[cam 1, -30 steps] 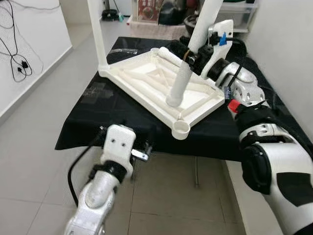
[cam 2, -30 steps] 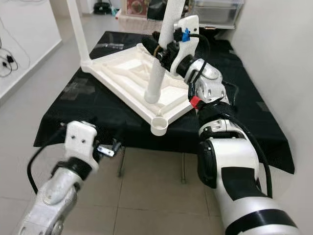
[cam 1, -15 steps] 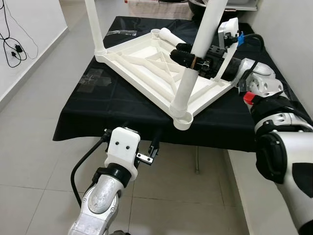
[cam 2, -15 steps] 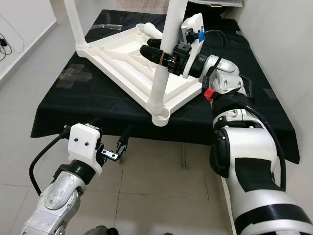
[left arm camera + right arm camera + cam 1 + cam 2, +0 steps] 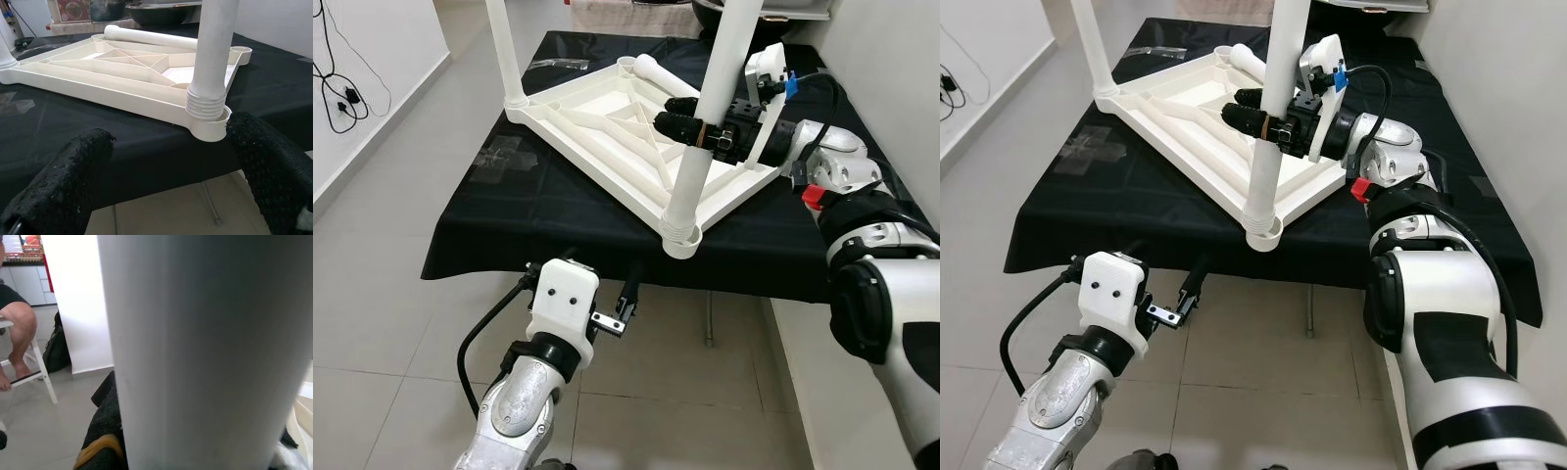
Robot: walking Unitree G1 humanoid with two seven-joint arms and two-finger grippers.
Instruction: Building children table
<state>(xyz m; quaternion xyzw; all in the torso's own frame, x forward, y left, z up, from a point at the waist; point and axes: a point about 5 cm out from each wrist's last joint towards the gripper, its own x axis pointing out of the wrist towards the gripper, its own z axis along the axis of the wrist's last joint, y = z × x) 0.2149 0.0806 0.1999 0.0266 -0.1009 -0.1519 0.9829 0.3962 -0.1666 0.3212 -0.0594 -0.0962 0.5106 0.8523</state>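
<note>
Upside down on the black-draped table (image 5: pixel 509 230) lies the white plastic children's tabletop (image 5: pixel 607 147), its ribbed underside up and its long axis running from the near corner away toward the far side. The right end effector (image 5: pixel 700 122) reaches in across the tabletop's right edge and is clenched around the white plastic tube leg (image 5: pixel 705 127), gripping it partway up. Below that grip the leg stands upright with a slight tilt, its ribbed lower end at the mouth of the round corner socket (image 5: pixel 677 238), which overhangs the table's front edge. A second white leg (image 5: pixel 505 54) stands upright in the corner to the left, and a loose white leg (image 5: pixel 661 73) lies flat beyond the grip. The left end effector (image 5: pixel 166 166) is held in front of the table's front edge over the tiled floor (image 5: pixel 401 323), its black fingers (image 5: pixel 73 181) spread apart and holding nothing, the socket corner just ahead of it. Open floor lies to its left.
</note>
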